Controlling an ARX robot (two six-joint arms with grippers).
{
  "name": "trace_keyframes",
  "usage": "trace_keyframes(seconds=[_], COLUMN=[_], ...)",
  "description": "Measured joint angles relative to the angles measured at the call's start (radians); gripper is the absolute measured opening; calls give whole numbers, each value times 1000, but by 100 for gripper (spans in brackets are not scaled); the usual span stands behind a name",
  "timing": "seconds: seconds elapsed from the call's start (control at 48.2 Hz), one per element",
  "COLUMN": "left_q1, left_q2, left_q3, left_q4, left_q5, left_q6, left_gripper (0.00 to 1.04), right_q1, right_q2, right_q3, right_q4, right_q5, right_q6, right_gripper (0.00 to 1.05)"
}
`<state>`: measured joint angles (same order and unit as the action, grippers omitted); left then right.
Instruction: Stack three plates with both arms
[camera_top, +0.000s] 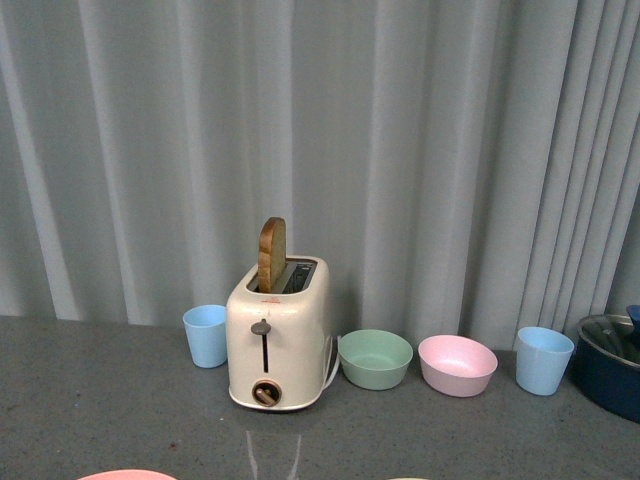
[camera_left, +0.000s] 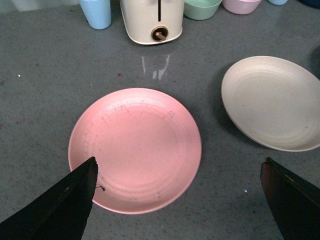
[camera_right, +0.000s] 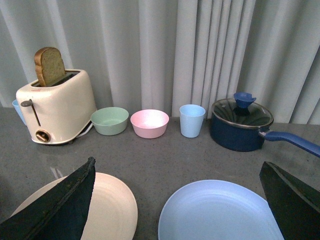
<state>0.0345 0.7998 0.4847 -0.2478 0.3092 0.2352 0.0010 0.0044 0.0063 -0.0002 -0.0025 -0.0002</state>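
Observation:
The pink plate (camera_left: 135, 150) lies flat on the grey table, and the cream plate (camera_left: 272, 102) lies apart from it to one side. My left gripper (camera_left: 180, 162) hangs open above the pink plate's near rim with nothing between its fingers. In the right wrist view the cream plate (camera_right: 107, 210) and the light blue plate (camera_right: 215, 212) lie side by side with a gap of table between them. My right gripper (camera_right: 178, 162) stands open over that gap, holding nothing. In the front view only a sliver of the pink plate (camera_top: 125, 475) shows at the bottom edge.
Along the curtain stand a cream toaster (camera_top: 277, 335) with a bread slice (camera_top: 271, 253), two blue cups (camera_top: 206, 335) (camera_top: 544, 359), a green bowl (camera_top: 375, 358), a pink bowl (camera_top: 457, 364) and a dark blue lidded pot (camera_right: 242, 123) with its handle pointing right.

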Motion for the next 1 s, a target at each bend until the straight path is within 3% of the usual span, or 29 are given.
trace_keyframes(seconds=[0.207,0.539,0.747,0.996], left_q1=[10,50,115,116], left_q2=[469,880,1025,1122], left_q3=[245,610,684,695], left_q4=[-19,-228,-269,-238], left_q5=[-54,-125,-172,-177], left_q6=[108,253,282,269], left_gripper=[98,98,98,98], right_q1=[0,0,0,0], right_q2=[0,0,0,0], right_q3=[0,0,0,0], right_q4=[0,0,0,0], right_q5=[2,1,1,1], right_q6=[0,0,0,0], right_gripper=[97,97,97,97])
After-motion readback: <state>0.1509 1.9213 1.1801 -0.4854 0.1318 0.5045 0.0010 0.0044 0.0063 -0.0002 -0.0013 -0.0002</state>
